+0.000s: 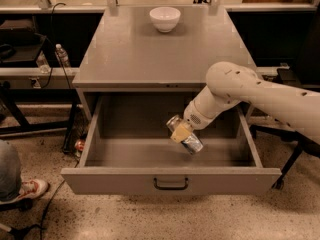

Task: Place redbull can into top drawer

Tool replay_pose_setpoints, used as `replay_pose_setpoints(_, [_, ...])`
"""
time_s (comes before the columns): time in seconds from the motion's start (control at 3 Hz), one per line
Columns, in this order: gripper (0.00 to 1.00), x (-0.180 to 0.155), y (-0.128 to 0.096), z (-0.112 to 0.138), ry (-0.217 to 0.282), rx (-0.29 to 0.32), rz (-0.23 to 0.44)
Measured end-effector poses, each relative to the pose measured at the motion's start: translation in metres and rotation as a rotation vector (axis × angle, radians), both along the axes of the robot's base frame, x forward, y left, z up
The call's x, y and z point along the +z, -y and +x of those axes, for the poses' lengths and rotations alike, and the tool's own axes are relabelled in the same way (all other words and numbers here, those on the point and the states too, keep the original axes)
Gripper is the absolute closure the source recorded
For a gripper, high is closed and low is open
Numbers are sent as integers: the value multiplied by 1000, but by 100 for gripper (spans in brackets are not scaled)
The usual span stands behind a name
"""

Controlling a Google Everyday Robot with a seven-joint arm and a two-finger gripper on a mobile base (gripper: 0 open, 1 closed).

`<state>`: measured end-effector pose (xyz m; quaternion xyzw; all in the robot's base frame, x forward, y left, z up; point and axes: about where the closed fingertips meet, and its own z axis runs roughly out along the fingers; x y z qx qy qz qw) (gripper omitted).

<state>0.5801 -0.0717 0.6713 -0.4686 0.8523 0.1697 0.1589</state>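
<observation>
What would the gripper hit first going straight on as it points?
Probably the floor of the top drawer: the gripper, shut on the redbull can, points down-left into it. Depth unclear.
</observation>
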Motion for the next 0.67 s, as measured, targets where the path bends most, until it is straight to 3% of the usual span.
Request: replay_pose_setpoints(0.67, [100, -13, -1, 4, -20, -26, -15])
